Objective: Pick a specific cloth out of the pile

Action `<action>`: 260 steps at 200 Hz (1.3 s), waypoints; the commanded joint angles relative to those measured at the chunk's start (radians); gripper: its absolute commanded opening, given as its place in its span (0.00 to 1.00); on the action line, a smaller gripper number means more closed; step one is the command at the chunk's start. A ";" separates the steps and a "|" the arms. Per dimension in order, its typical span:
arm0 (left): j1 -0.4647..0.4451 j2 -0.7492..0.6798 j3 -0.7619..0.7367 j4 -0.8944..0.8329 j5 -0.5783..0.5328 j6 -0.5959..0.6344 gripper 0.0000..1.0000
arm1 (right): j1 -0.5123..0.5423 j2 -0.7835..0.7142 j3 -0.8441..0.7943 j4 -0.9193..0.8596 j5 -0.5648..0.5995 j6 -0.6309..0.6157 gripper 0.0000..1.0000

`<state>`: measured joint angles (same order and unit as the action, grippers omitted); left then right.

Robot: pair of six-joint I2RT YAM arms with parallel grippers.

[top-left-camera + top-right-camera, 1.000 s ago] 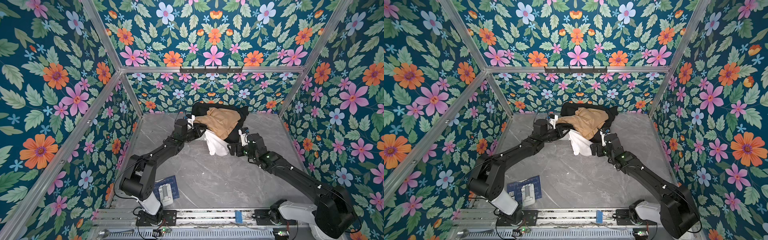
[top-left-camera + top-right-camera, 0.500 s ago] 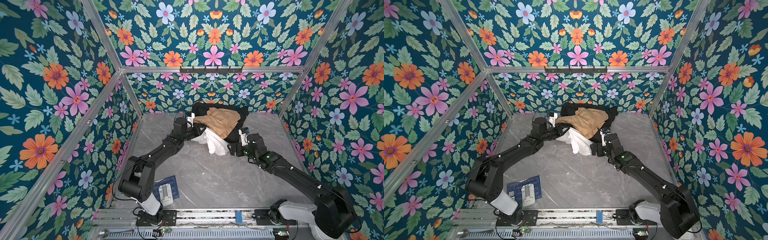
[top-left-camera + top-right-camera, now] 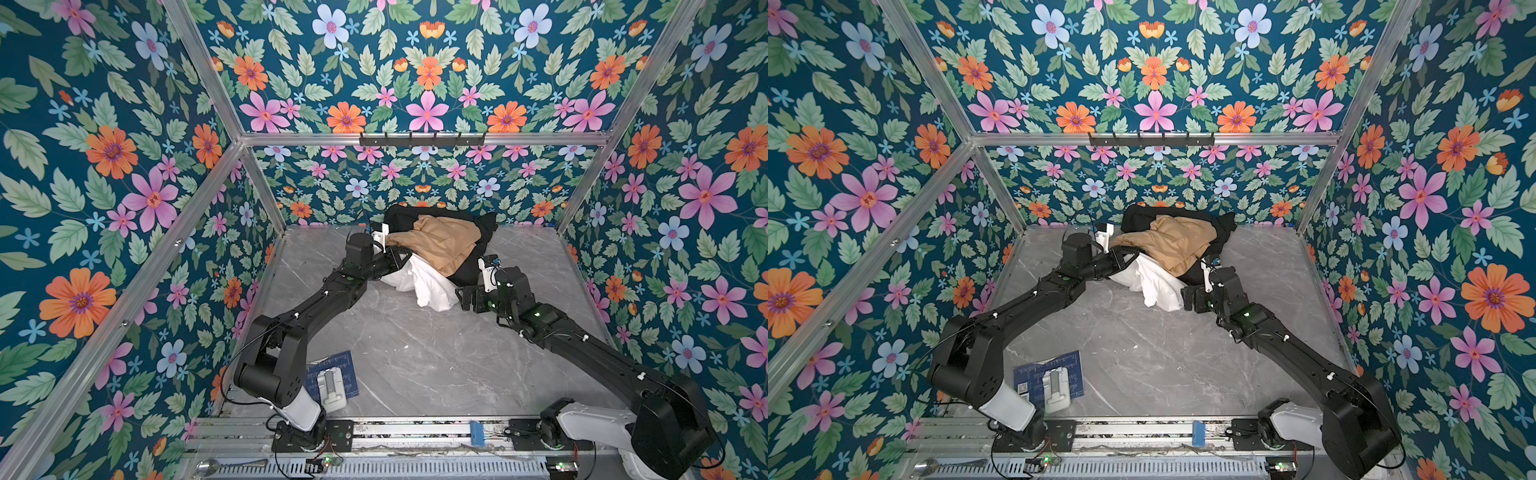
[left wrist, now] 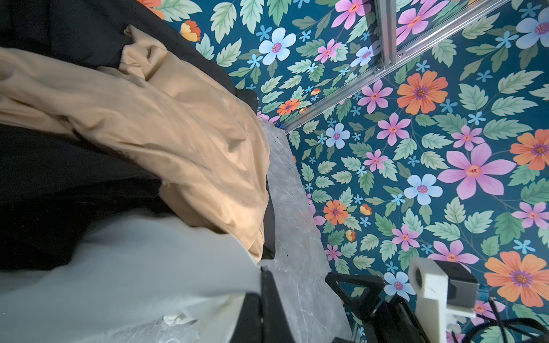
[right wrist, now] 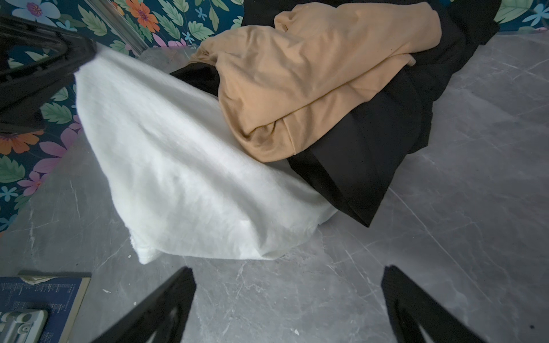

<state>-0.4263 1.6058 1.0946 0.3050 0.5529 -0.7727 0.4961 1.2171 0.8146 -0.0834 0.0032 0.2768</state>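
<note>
White cloth [image 3: 432, 286] in left gripper [image 3: 400, 261] (pinched), right gripper [image 3: 463, 299] near

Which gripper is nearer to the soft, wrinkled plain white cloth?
Left. The left gripper is shut on the white cloth; the right gripper hangs open beside it, apart.

Hidden or unclear around the tan cloth [image 5: 312, 74]
Under the tan cloth, part of the cloth [image 5: 184, 166] and much of the black garments [image 5: 371, 154] are hidden. Beside it, the left gripper [image 5: 84, 50] is cut by the picture's edge, and in the left wrist view the cloth is blurred. Well apart from it, the blue card [image 3: 343, 362] has print too small to read.
</note>
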 commanded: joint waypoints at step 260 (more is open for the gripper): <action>-0.002 -0.041 -0.004 0.007 0.104 0.255 0.00 | 0.001 -0.077 -0.057 0.066 -0.428 -0.491 0.99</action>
<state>-0.4294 1.5826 1.0885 0.2852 0.6273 -0.6189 0.4961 1.1515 0.7540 -0.0071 -0.3622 -0.0391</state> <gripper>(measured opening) 0.050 0.993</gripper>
